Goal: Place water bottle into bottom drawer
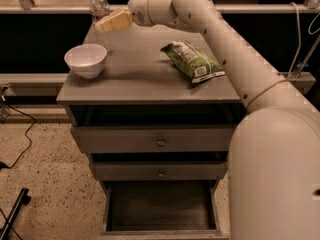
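my gripper (114, 21), just in front of the water bottle (99, 6) at the back left of the cabinet top (145, 79), looks like matt yellowish plastic. my arm (235, 54) is a smooth cream shell. the bottle is clear, glossy plastic. the white bowl (86, 60) is smooth. the green bag (192, 61) is crinkled and shiny. the top is matt grey wood. the bottom drawer (160, 206) is darker wood inside.
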You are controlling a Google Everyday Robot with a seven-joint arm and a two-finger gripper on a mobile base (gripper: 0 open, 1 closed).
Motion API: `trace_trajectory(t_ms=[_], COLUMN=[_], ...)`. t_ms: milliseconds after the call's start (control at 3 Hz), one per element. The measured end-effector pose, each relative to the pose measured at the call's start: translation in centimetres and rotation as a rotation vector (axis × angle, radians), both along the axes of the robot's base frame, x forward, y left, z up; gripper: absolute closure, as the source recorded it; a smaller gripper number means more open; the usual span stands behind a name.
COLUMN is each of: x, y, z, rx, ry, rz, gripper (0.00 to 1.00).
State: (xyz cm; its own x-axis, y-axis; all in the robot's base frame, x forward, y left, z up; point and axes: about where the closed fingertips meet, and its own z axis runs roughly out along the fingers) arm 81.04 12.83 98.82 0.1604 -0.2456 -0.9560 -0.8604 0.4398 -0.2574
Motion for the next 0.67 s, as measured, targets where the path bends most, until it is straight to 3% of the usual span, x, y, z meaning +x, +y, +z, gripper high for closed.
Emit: trace_trajectory(t_ms=[667], x=[4.0], y=[3.0], z=[-2.3], rx=[0.028], ry=[0.071], rz=[-0.035], gripper=[0.0])
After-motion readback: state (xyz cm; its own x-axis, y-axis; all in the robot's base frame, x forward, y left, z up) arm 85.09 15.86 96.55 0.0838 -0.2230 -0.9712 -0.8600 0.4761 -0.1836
